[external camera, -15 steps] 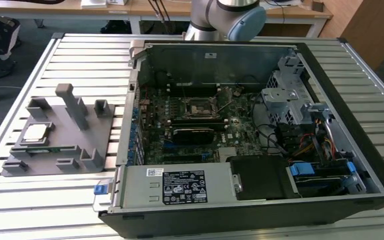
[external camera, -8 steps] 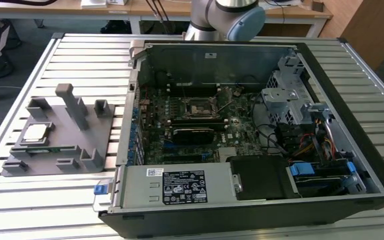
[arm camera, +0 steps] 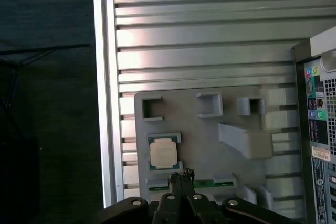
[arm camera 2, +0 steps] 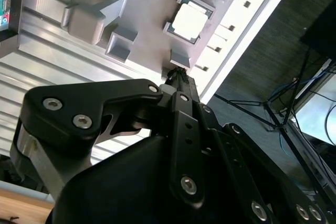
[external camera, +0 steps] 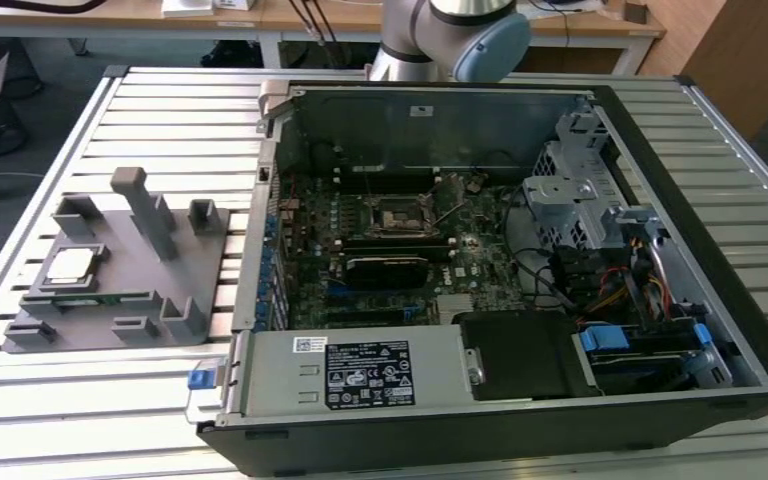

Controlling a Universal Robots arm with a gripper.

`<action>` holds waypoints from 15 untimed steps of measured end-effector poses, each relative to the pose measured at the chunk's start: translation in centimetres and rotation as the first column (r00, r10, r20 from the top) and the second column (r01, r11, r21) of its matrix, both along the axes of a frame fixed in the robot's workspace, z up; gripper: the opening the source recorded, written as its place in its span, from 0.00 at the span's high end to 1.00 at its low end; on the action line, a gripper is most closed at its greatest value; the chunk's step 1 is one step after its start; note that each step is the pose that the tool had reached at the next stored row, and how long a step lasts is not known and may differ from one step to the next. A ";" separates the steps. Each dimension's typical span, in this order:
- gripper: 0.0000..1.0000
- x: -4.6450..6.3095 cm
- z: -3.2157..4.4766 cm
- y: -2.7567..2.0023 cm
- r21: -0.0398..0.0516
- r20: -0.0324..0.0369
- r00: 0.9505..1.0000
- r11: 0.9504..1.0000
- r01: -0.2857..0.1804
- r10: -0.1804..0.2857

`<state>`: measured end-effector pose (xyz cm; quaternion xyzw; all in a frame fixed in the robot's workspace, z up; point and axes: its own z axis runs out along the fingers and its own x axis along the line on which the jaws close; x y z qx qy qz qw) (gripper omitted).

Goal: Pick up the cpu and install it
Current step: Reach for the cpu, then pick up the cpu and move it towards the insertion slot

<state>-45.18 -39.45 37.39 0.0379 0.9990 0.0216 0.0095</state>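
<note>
The cpu lies flat, silvery top up, in a square pocket of the grey tray, at the exterior view's left and about mid-height, beside the open case on the slatted table. A green memory stick lies in the tray just below it in that picture. The socket on the board inside the case sits near the picture's centre, well apart from the tray. The arm rises at the top edge. In both wrist views the gripper points down at the tray, its fingers pressed together with nothing between them. In the first wrist view its tips line up with the corner of the pocket that holds the cpu, between the chip and the memory stick. They are apart from the chip, and hang well above the tray.
</note>
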 end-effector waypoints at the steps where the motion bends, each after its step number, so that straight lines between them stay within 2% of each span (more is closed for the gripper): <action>1: 0.89 -0.1 -0.02 0.00 0.000 0.000 1.000 1.000 0.000 0.000; 8: 0.89 -0.5 -0.13 0.01 0.000 -0.003 1.000 1.000 0.000 0.000; 15: 0.89 -0.5 -0.30 0.01 0.000 -0.010 1.000 1.000 0.000 0.000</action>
